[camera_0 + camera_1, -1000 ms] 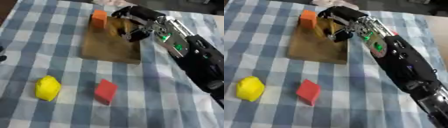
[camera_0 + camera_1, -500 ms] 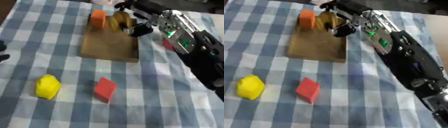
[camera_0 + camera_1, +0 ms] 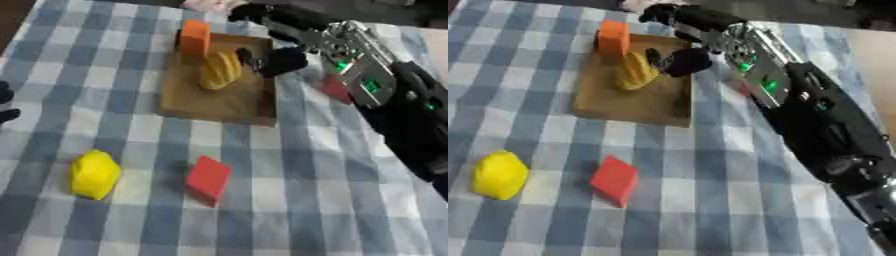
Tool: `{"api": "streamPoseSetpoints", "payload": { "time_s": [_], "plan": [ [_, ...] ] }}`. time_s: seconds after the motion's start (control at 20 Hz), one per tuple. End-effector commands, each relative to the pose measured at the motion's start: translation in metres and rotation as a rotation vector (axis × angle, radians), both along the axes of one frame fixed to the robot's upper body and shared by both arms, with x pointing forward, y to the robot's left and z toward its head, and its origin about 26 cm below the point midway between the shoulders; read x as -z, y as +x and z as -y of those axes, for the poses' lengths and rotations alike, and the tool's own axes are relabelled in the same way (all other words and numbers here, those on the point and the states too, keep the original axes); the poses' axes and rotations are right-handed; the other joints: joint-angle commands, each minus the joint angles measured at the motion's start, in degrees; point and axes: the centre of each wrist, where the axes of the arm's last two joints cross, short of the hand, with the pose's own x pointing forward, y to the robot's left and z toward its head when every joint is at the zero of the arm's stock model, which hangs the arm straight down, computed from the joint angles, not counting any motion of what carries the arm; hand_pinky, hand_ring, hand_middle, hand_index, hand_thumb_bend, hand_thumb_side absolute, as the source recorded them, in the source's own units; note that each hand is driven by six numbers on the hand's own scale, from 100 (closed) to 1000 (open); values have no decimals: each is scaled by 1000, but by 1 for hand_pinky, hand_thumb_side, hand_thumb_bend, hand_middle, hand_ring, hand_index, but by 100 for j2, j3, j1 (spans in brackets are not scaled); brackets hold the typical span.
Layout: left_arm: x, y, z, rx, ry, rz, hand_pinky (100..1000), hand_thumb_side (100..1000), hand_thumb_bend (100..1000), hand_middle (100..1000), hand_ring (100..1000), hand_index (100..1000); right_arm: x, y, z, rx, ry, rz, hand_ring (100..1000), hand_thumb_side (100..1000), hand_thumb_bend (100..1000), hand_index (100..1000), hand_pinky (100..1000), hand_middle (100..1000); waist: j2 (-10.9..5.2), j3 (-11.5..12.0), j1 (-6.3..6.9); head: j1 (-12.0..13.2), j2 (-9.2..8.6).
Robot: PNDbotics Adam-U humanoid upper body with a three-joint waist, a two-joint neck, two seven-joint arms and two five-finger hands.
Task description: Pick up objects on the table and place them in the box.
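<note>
Right hand [image 3: 278, 59], black, fingers open and empty, hovers above shallow brown cardboard box [image 3: 220, 102] holding ridged yellow lump [image 3: 219, 70] and orange block [image 3: 194, 38].

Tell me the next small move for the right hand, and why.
Probably lift the right hand up and away from the box: a yellow ribbed object lies inside beside an orange block, seemingly released. Then head for the red block or the yellow object on the cloth.
</note>
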Motion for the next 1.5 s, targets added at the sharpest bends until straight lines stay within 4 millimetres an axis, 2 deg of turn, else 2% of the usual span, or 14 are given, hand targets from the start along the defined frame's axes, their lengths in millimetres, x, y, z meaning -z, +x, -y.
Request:
{"api": "streamPoseSetpoints", "payload": {
  "time_s": [0.05,0.15,0.25,0.35,0.6,0.85,1.0,1.25,1.4,1.5],
  "plan": [
    [-6,-3,-1,-1,14,26,791,955,165,744,833,858,-13,-2,7,-13,11,19,1000,537,100,1000,968,998,-136,2,38,6,-19],
    [-6,-3,-1,-2,14,24,791,954,164,744,833,857,-15,-4,9,-14,30,38,1000,446,100,995,925,905,-146,-7,43,15,-9],
    [-5,-4,-3,-8,15,19,791,955,164,743,833,857,-21,-8,16,4,48,76,986,395,100,974,911,836,-174,-37,50,39,21],
    [-3,-5,-5,-20,16,12,791,955,164,743,833,857,-27,-13,28,43,53,115,957,388,100,963,901,799,-212,-90,49,65,48],
    [0,-7,-11,-53,20,2,792,952,164,742,833,856,-38,-28,76,188,9,149,961,382,100,959,909,804,-297,-277,28,188,83],
    [2,-8,-14,-68,24,-2,792,953,164,743,833,856,-32,-42,115,315,-13,117,982,420,100,961,917,829,-322,-437,55,290,72],
    [2,-7,-13,-64,23,-1,792,952,163,743,833,856,-24,-45,125,361,-21,96,995,452,100,964,925,837,-314,-475,90,308,54],
    [1,-7,-12,-62,25,3,792,951,161,743,834,855,-13,-43,131,399,-51,72,1000,479,173,959,935,849,-296,-491,144,327,50],
    [1,-7,-13,-63,26,3,792,951,161,742,834,855,-9,-42,132,398,-50,53,1000,464,173,961,943,857,-291,-489,152,330,57],
    [1,-7,-13,-63,26,2,792,952,161,742,833,855,-8,-42,134,401,-44,46,1000,402,195,971,952,873,-292,-486,147,330,51]
  ]
}}
